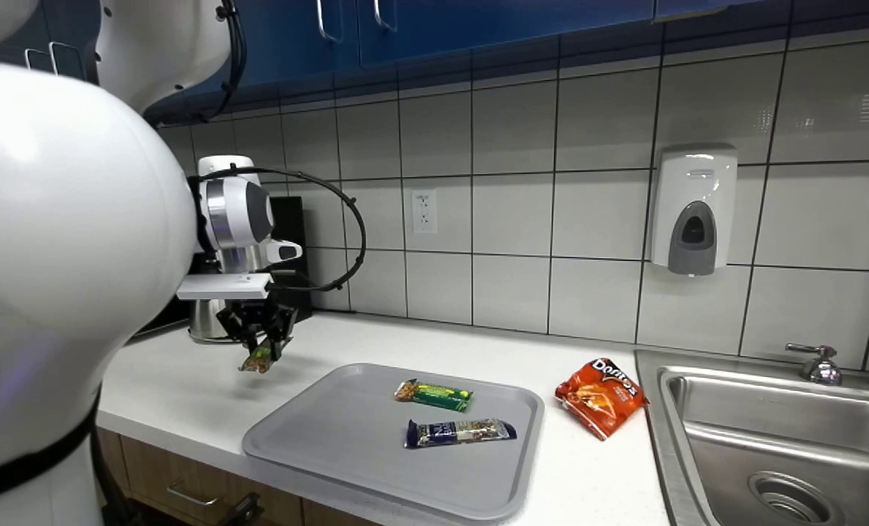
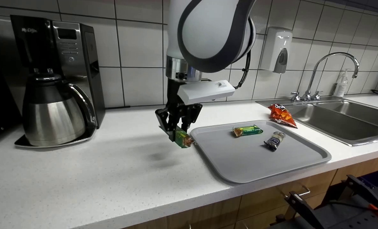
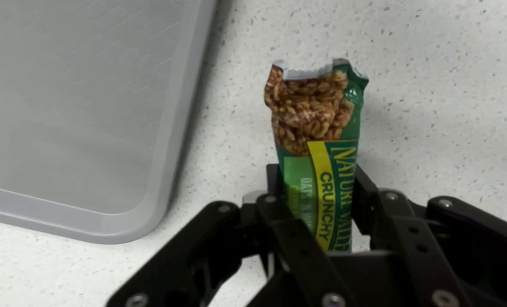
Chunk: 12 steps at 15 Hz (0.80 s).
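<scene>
My gripper (image 3: 317, 194) is shut on a green Nature Valley granola bar (image 3: 313, 113), with one finger against each long side. The bar's far end sticks out past the fingers; its near end is hidden by the gripper. In both exterior views the gripper (image 1: 260, 332) (image 2: 177, 130) holds the bar (image 1: 258, 359) (image 2: 184, 141) above the white counter, beside the grey tray (image 1: 317, 438) (image 2: 239, 168). A second green bar (image 1: 441, 396) (image 2: 247, 130) and a dark blue bar (image 1: 460, 432) (image 2: 275, 140) lie apart on the tray.
A red Doritos bag (image 1: 602, 398) lies on the counter between the tray and the steel sink (image 1: 657, 438). A coffee maker with a steel carafe (image 2: 53, 114) stands at the back. A soap dispenser (image 1: 693, 208) hangs on the tiled wall. Blue cabinets (image 1: 478, 29) hang above.
</scene>
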{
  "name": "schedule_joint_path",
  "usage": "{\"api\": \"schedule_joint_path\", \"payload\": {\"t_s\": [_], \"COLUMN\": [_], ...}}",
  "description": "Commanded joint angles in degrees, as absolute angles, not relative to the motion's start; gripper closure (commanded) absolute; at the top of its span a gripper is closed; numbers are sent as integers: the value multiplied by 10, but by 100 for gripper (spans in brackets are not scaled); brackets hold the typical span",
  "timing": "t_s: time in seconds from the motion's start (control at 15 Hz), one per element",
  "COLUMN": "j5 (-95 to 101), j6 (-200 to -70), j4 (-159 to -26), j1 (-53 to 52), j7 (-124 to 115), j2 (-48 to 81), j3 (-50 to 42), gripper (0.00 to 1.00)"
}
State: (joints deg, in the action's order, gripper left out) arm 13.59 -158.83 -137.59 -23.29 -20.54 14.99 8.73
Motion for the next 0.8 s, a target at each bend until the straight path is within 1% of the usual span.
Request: {"api": "schedule_joint_path", "payload": {"t_s": [0.0, 0.73], "j5": [132, 131], "j6": [-1578, -1577], "j4": [-1352, -1328], "j1": [-244, -281], "j7": [-199, -198], "j2": [173, 226], "j3": [99, 99], "gripper": [86, 86]}}
